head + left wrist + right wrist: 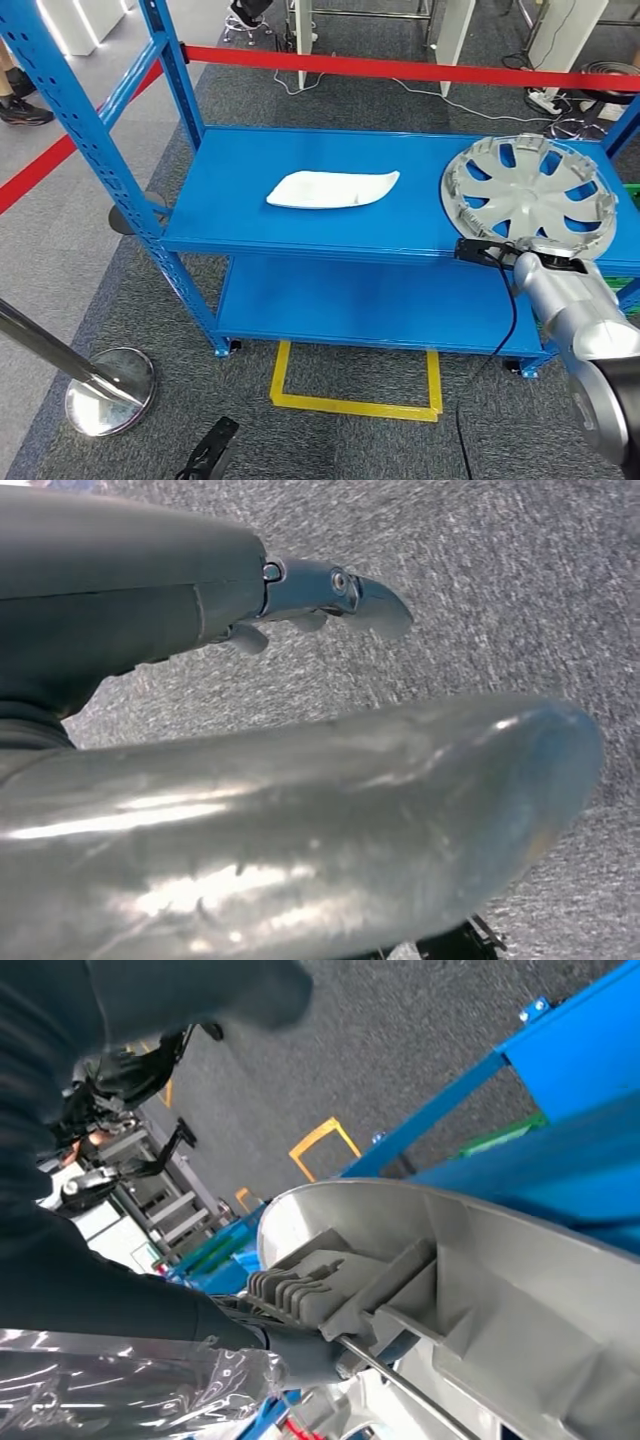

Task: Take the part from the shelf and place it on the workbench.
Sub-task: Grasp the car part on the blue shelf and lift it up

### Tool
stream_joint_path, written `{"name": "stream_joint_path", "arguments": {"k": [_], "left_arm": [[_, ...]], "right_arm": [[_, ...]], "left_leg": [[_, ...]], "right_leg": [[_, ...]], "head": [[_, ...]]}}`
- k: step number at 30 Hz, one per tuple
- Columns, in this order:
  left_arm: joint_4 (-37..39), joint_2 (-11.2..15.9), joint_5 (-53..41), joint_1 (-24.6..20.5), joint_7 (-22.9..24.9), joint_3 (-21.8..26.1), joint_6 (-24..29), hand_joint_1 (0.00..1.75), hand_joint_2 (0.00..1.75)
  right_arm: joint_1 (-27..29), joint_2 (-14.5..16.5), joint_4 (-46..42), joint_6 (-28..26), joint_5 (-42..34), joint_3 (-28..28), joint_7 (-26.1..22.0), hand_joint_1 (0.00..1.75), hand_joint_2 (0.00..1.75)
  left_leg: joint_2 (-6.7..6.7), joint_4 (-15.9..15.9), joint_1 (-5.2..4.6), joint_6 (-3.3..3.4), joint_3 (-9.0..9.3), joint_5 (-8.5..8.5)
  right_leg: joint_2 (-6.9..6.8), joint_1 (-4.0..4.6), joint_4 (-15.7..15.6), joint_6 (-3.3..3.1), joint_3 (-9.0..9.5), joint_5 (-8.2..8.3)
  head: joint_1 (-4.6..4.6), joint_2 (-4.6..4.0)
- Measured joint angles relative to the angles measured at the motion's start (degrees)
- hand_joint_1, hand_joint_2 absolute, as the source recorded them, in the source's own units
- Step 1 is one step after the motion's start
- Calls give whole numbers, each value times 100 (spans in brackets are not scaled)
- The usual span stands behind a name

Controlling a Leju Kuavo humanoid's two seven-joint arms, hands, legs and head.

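Silver spoked plastic wheel cover [528,188]: lies flat at the right end of the blue steel shelf [226,200], near edge overhanging slightly. Right hand [302,1355]: fingers at the cover's ribbed rim, grip uncertain. Left hand [332,590]: hangs empty, fingers loosely apart. White curved panel [332,189]: mid-shelf. Risk: a shallow rim hold could let the cover tip and slide off.

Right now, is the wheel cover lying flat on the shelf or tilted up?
Lying flat: the wheel cover has its near edge over the blue shelf front, where the right hand reaches under its rim.
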Motion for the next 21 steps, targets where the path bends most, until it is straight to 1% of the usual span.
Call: {"name": "stream_joint_path", "arguments": {"k": [5, 6, 10, 15, 21], "left_arm": [[1, -5, -4, 8, -14, 5, 10, 0, 0], [2, -4, -3, 11, -18, 7, 14, 0, 0], [2, 6, 19, 30, -24, 14, 33, 0, 0], [-1, 26, 97, 66, -103, 61, 102, 0, 0], [1, 52, 107, 78, -122, 81, 127, 0, 0]], "right_arm": [[116, -83, -2, -191, 64, -94, -350, 175, 175], [121, -88, -2, -223, 74, -99, -398, 175, 175], [126, -108, -4, -358, 127, -105, -562, 175, 175], [145, -97, -8, -746, 222, -89, -1110, 175, 175], [141, -47, -10, -804, 204, -87, -1195, 175, 175]], "left_leg": [[1, -1, 10, 12, 112, -53], [1, 0, 11, 15, 122, -56], [1, 0, 11, 23, 134, -61], [10, 0, 10, 24, 131, -68], [11, 0, 12, 24, 129, -73]], "right_leg": [[4, 12, -39, -11, 106, -46], [4, 13, -44, -5, 119, -46], [5, 13, -57, 15, 159, -36], [21, 11, -58, 27, 177, -26], [21, 11, -58, 23, 170, -30]], "head": [[1, 0], [2, 0], [2, 0], [1, 0], [1, 0]]}}
